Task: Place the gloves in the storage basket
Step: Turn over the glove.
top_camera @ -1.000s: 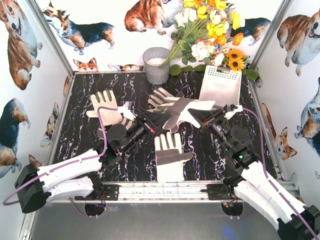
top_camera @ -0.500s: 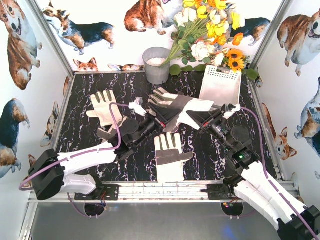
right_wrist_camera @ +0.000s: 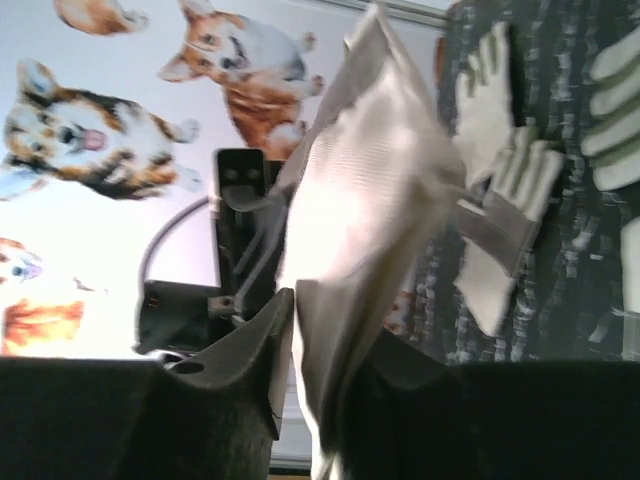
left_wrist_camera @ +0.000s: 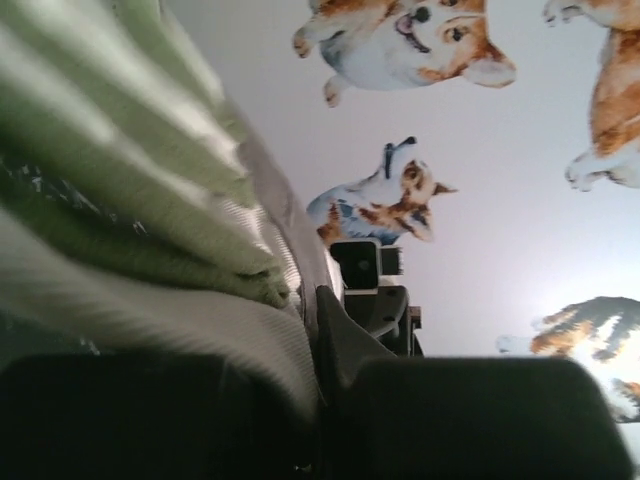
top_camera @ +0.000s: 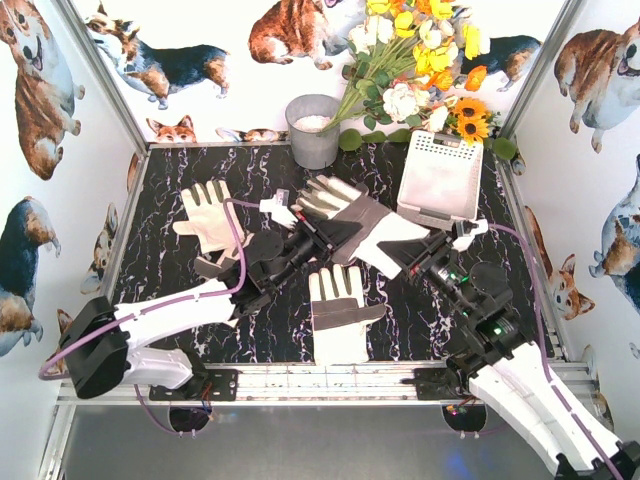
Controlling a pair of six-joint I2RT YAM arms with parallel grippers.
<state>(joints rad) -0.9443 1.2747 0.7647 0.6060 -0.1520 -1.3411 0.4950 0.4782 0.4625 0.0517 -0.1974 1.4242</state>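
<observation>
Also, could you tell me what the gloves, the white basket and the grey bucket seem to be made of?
The gloves: woven or knitted fabric, cream and matte, with a ribbed weave in the wrist views; the grey patches look smoother, maybe suede or synthetic. The storage basket: white moulded plastic, judging by its rows of small holes. The bucket: probably dull galvanised metal, grey and mottled.
</observation>
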